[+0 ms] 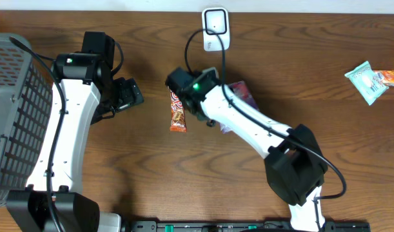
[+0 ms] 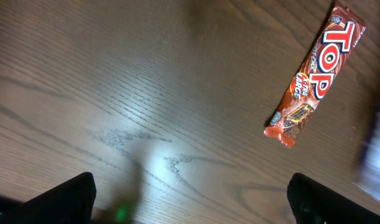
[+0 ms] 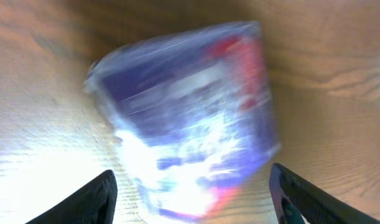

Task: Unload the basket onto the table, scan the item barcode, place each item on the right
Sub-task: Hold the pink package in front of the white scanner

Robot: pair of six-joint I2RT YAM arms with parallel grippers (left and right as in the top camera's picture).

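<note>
Where the blurred packet (image 3: 190, 106) falls, right hand (image 3: 196, 194) apart above it; left hand (image 2: 190, 200) wide, empty.

purple packet (image 3: 190, 118) is just a smear in the right wrist view, can't read any print on it. from overhead the right arm (image 1: 248, 122) hides most of it, and the basket (image 1: 29, 96) runs off the left edge
</note>
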